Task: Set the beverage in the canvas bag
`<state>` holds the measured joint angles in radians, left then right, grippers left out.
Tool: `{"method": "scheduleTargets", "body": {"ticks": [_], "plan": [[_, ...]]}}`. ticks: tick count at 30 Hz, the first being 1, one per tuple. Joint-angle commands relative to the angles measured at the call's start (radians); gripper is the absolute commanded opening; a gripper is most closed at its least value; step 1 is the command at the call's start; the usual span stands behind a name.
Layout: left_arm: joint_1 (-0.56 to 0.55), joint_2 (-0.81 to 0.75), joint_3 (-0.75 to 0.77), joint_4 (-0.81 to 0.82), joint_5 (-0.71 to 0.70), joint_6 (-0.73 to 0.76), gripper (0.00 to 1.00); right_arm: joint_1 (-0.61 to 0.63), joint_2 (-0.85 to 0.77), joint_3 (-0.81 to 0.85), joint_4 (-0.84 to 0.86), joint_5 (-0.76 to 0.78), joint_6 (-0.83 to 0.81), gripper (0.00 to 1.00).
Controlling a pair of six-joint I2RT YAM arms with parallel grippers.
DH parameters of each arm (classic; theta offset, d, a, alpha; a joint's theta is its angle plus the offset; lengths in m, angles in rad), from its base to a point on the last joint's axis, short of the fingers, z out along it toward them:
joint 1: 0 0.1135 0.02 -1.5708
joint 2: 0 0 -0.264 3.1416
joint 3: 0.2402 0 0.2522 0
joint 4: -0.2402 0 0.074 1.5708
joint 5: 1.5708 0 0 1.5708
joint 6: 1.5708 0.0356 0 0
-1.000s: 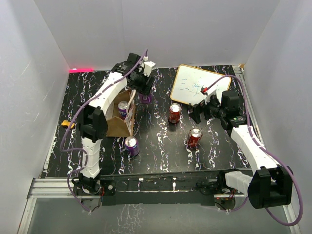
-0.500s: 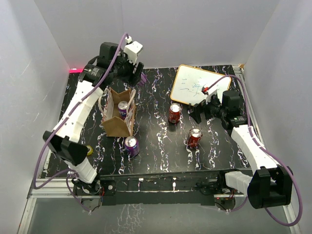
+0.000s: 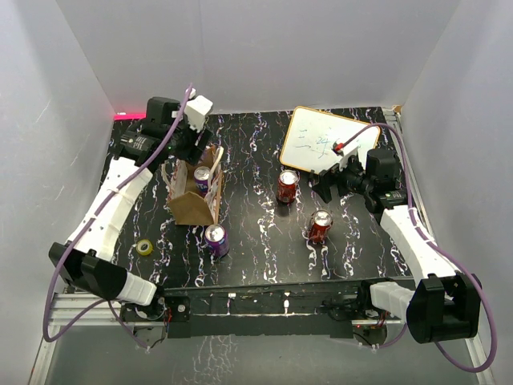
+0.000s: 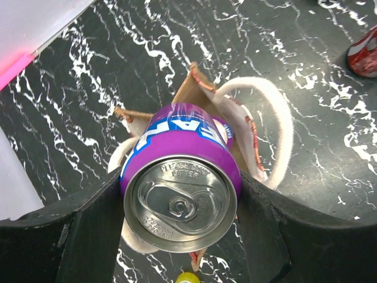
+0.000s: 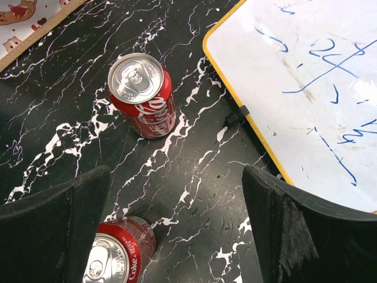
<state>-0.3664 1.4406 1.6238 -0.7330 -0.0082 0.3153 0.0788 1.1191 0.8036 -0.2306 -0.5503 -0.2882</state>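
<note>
Three purple cans (image 3: 216,238); two red cans (image 3: 287,186); one canvas bag (image 3: 192,210); one whiteboard (image 3: 325,138); one yellow roll (image 3: 144,247).

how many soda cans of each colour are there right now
purple aluminium soda cans: 3 (held one, bagged one, loose one)
red aluminium soda cans: 2 (far one, near one)
total: 5

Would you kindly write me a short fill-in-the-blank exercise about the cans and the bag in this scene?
The can held in the left gripper is coloured ____. The open right gripper looks down on ____ red cans. The small roll lying left of the canvas bag is coloured ____.
Missing words: purple; two; yellow.
</note>
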Motion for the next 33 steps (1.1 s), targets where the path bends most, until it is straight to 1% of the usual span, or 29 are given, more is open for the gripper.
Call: {"method": "scheduleTargets", "body": {"ticks": [1, 11, 15, 22, 26, 33], "plan": [[0.035, -0.105, -0.02, 0.093, -0.012, 0.004, 0.0, -0.01, -0.011, 0.0, 0.068, -0.016, 0.003, 0.98], [0.043, -0.101, -0.09, 0.09, 0.001, 0.026, 0.0, -0.02, -0.024, -0.011, 0.074, -0.023, 0.006, 0.98], [0.042, -0.057, -0.075, 0.081, -0.007, 0.033, 0.0, -0.02, -0.026, -0.015, 0.076, -0.022, 0.006, 0.98], [0.043, 0.034, -0.048, 0.093, -0.064, 0.038, 0.0, -0.02, -0.029, -0.017, 0.077, -0.022, 0.006, 0.98], [0.045, 0.066, -0.032, 0.095, -0.061, 0.038, 0.0, -0.019, -0.031, -0.02, 0.079, -0.021, 0.005, 0.98], [0.056, 0.11, -0.022, 0.111, -0.111, 0.03, 0.0, -0.021, -0.028, -0.021, 0.079, -0.022, 0.005, 0.98]]}}
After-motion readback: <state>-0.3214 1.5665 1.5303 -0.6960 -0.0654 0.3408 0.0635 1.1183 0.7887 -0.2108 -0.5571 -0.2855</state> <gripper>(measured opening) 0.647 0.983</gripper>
